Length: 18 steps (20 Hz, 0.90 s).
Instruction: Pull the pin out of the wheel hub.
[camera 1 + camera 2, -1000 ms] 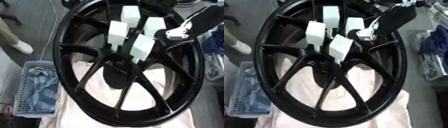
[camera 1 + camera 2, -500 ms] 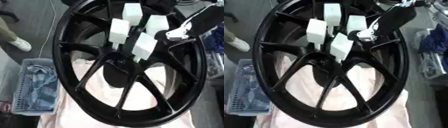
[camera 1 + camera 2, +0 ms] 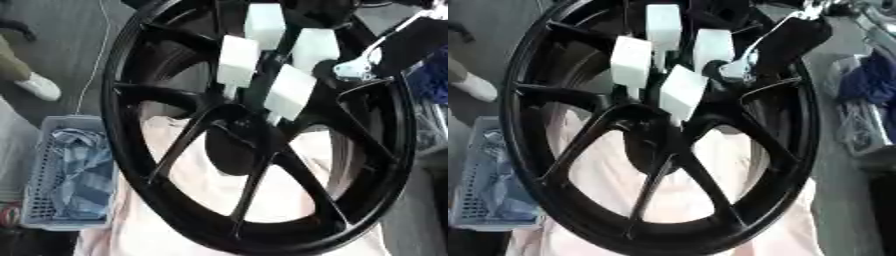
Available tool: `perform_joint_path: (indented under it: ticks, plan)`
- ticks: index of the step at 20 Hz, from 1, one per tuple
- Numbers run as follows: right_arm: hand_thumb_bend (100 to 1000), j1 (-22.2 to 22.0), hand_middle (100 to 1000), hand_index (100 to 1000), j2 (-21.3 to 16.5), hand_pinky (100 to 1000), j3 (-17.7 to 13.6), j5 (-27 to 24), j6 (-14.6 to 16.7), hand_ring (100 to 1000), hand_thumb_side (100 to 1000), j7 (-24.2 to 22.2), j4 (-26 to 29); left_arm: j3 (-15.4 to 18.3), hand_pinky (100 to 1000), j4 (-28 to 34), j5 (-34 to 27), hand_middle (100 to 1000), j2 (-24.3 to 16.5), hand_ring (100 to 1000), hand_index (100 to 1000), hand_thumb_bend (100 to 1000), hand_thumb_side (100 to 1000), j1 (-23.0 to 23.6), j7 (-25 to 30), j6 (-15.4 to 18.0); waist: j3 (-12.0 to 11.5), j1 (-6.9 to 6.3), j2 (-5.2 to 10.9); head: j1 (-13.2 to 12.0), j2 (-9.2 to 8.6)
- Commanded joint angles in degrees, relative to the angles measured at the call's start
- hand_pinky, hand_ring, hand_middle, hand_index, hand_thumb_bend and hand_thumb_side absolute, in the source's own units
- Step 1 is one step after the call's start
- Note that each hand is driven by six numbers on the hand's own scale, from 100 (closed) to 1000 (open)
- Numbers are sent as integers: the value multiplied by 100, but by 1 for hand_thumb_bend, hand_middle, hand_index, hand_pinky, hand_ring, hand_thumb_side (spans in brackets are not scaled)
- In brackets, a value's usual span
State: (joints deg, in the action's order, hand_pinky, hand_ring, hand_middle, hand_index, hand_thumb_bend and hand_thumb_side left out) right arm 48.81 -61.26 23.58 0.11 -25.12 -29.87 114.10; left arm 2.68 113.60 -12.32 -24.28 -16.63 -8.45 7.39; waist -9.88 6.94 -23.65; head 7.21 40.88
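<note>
1. A grey floor lies behind the work, and a pale pink cloth covers the surface under the wheel.
2. A grey basket holding blue fabric sits at the lower left, just beside the cloth.
3. More blue fabric lies at the right edge.
4. A person's white shoe shows at the far left, apart from the work.
5. The wheel, black with spokes, fills most of both views and stands tilted over the cloth.
6. Its hub sits about mid-picture, where the spokes meet.
7. Four white blocks cluster just above the hub, near the wheel's upper middle.
8. Thin pale stems run down from the blocks toward the hub; a separate pin cannot be made out among them.
9. The right arm, black, comes in from the upper right corner across the rim.
10. Its silver end part lies just beside the right-hand blocks.
11. The right hand itself is hidden among the dark spokes, so whether its fingers are spread or pinching something cannot be told.
12. The left hand shows in neither view.
</note>
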Motion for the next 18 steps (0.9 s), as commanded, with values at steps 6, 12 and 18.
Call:
perform_joint_path:
  ticks: [6,12,18]
  plan:
    - [350,-13,856,860,-139,769,-190,152,-67,913,162,37,49,6,838,99,36,585,-102,667,723,100,719,-37,27,7,-18,-17,13,63,-146]
    - [351,-46,856,860,-138,770,-238,239,-95,914,151,45,16,1,839,99,46,585,-93,667,723,100,720,-46,37,17,-51,0,-52,87,-193]
    - [336,-34,807,830,-113,761,-210,143,-114,904,167,20,25,2,839,99,50,585,-84,667,723,100,721,-54,34,15,-75,7,-91,94,-189]
